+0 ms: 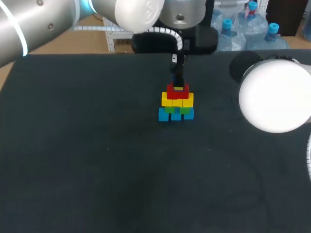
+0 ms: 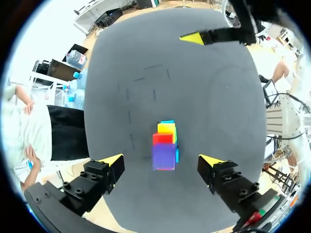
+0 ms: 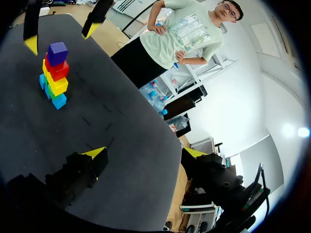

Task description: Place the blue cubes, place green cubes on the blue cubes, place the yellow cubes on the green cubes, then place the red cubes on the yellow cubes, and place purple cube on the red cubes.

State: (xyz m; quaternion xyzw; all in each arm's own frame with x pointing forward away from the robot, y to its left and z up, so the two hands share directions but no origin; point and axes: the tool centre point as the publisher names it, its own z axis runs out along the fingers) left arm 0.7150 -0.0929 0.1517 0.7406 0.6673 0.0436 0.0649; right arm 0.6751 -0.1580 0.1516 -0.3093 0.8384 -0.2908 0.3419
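Currently the small purple cube (image 3: 57, 52) sits on top of the tiered stack: red cubes (image 3: 59, 69) under it, then yellow cubes (image 3: 57, 85), green cubes (image 3: 48, 90) and blue cubes (image 3: 59, 100) on the dark table (image 1: 97, 170). By appearance all layers are in place.

The left gripper (image 2: 162, 160) hangs directly above the stack, fingers spread wide and holding nothing, one on each side of the purple cube and clear of it. The right gripper (image 3: 145, 153) is well apart from the stack, also spread and empty.

Risks noted:
- A sideways or tilted exit by the left arm could bring a fingertip against the purple cube and knock it off.
- The upper layers rest on narrow footing, so a nudge could topple several cubes.
- Any jolt to the table carries the same hazard.
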